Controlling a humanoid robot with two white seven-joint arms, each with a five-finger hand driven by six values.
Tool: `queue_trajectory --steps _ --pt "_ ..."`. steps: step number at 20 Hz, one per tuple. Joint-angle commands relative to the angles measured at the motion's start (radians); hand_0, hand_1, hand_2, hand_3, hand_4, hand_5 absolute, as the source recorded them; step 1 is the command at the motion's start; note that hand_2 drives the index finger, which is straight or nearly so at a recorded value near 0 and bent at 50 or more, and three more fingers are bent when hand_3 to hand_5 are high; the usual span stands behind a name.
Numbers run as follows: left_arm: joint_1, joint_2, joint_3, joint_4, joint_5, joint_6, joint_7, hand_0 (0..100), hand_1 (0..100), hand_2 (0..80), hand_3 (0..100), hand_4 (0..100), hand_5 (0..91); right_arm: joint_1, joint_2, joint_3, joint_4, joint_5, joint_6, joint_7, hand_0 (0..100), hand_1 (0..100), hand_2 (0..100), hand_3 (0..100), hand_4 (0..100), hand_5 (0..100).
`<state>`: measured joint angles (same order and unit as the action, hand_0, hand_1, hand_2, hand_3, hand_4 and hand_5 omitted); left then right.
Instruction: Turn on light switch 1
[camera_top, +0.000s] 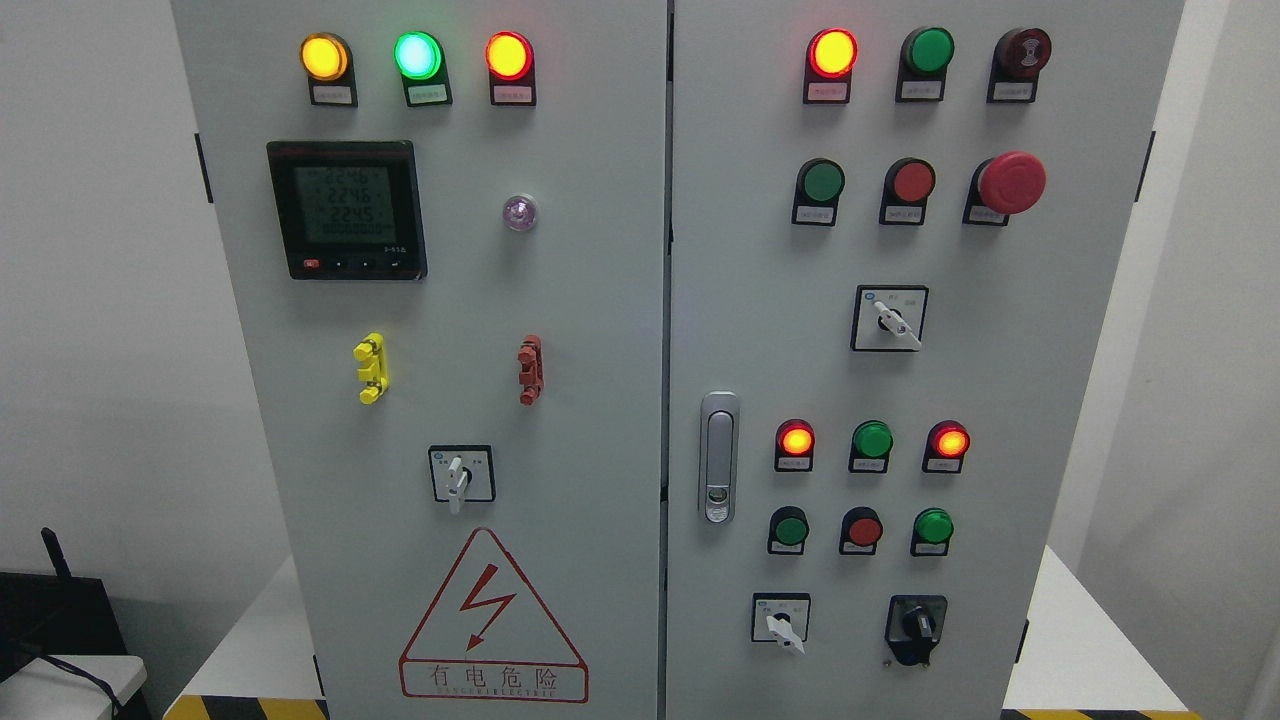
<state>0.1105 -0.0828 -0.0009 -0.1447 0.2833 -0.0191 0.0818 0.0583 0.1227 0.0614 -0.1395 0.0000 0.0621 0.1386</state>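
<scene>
No robot hand shows in the head view. The cabinet (600, 330) carries lit lamps above, and a rotary switch (460, 476) on its left door.

Readable markings on the control cabinet (600, 300)

The digital meter (347, 210) shows rows reading roughly 2246, 2246, 2245; the red triangular warning sign (492, 620) carries a lightning bolt above "有电危险". Small labels under lamps and buttons are too tiny to read.

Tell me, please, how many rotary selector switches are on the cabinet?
4: one white-handled on the left door, one on the right door's middle, one at its bottom, and a black one beside it. None seems hidden.
</scene>
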Motion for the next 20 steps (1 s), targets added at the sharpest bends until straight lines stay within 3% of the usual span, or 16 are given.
queue_trajectory --steps 1,9,12,20 --pt "0.001 0.005 -0.011 -0.006 -0.003 -0.012 0.016 40 0 0.0 0 1 0.0 0.000 0.000 0.000 0.000 -0.017 0.001 -0.001 12 39 0 0 0 0" --pt "0.028 0.049 -0.014 -0.010 -0.003 -0.071 0.026 40 0 0.0 0 0 0.0 0.000 0.000 0.000 0.000 -0.017 0.001 -0.001 12 39 0 0 0 0" --pt "0.029 0.100 -0.010 -0.012 -0.003 -0.142 0.061 39 0 0.0 0 0 0.0 0.000 0.000 0.000 0.000 -0.017 -0.001 -0.001 12 39 0 0 0 0" --pt "0.028 0.231 0.084 -0.015 -0.003 -0.234 0.052 41 0 0.0 0 0 0.0 0.000 0.000 0.000 0.000 -0.017 -0.001 -0.001 12 39 0 0 0 0"
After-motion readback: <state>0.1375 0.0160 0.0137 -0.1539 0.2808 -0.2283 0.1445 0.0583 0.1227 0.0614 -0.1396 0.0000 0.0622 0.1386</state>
